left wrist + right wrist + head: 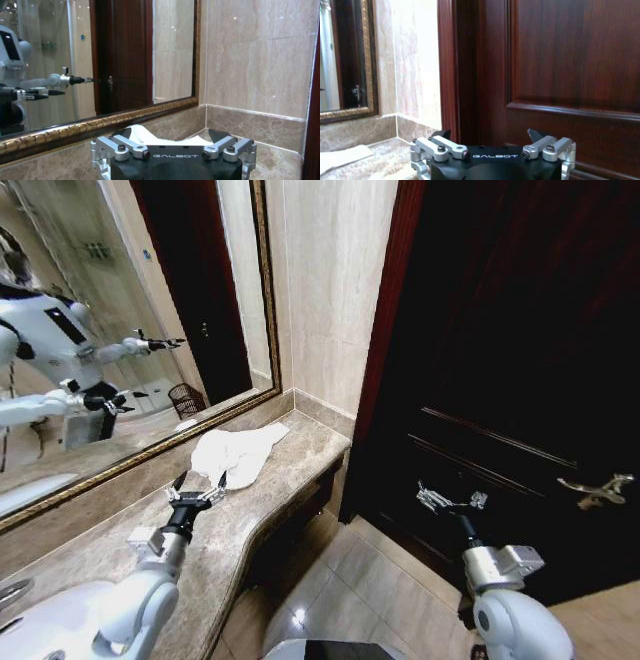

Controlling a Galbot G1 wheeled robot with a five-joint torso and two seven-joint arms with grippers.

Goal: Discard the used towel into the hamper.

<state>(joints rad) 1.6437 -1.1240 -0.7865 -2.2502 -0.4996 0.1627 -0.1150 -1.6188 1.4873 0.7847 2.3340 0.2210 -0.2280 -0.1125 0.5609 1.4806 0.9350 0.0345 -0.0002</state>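
A hotel-style bathroom: a brown marble vanity worktop (270,480) runs beneath a gilt-framed wall mirror (130,310), ending at a marble-clad wall, with a dark wooden door (520,360) and its brass lever handle (597,488) to the right. We see the used towel (232,452), white and crumpled, lying on the worktop toward its far end, close to the mirror's lower frame and short of the worktop's front edge. The left gripper (196,486) hovers low over the worktop just before the towel's near edge, fingers spread apart and aimed at the cloth; in the left wrist view the towel (150,137) sits between and just beyond the open fingertips (216,133). The right gripper (451,501) is held off the worktop, out over the floor in front of the door, fingers likewise apart and holding nothing. The hamper (186,398) appears as a mirror reflection, a dark openwork basket standing on the floor somewhere behind us. We judge the towel to be light, soft and limp: it should bunch and drape once lifted, offering no rigid edge. A raised fold near its closer edge looks the best place to pinch, gathering enough layers that the cloth does not slip free.
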